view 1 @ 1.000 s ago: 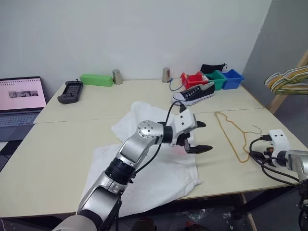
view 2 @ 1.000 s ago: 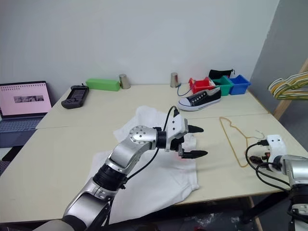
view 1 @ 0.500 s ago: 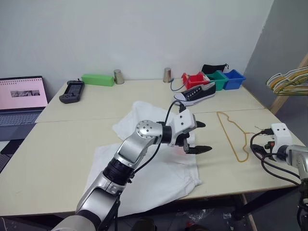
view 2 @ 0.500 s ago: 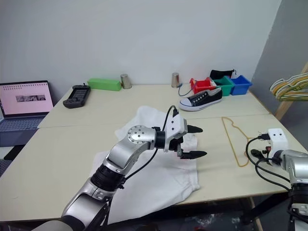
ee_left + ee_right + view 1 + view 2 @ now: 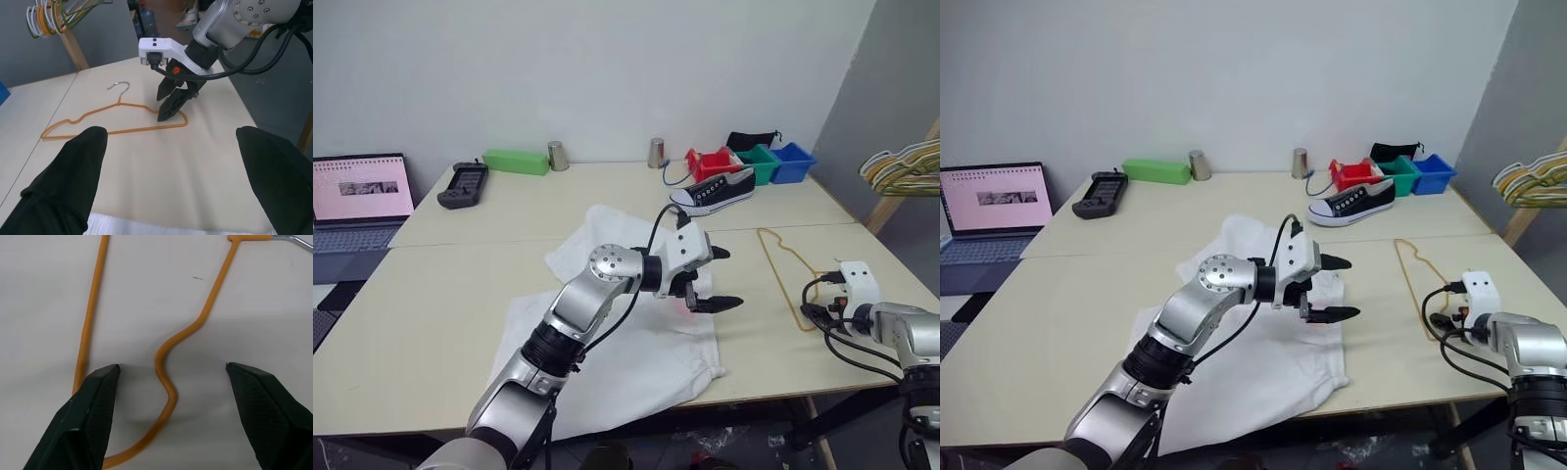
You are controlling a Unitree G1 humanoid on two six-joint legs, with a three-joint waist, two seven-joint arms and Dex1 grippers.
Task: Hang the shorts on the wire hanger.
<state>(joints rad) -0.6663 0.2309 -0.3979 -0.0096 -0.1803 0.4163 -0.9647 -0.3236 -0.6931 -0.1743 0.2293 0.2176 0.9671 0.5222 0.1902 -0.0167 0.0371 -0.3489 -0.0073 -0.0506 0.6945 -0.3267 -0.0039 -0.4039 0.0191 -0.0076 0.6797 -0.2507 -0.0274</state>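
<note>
The white shorts [image 5: 636, 362] lie spread on the table, and a faint reddish glow shows under my left gripper [image 5: 729, 277]. That gripper hovers open and empty over the shorts' right part, pointing toward the wire hanger [image 5: 112, 131]. The hanger lies flat on the table to the right of the shorts. My right gripper [image 5: 172, 366] points down at the hanger's near end and is open. Its fingers [image 5: 93, 416] stand on either side of a bent stretch of the wire [image 5: 166, 347], with nothing gripped.
At the back stand a laptop [image 5: 352, 201], a controller [image 5: 460, 184], a green box [image 5: 516, 162], two metal cups [image 5: 556, 155], a shoe [image 5: 710, 191] and coloured bins [image 5: 749, 160]. A bunch of hangers [image 5: 901, 164] hangs on a wooden stand beyond the table's right edge.
My right gripper has moved left, closer over the hanger's near end. The left arm and the shorts have stayed put.
</note>
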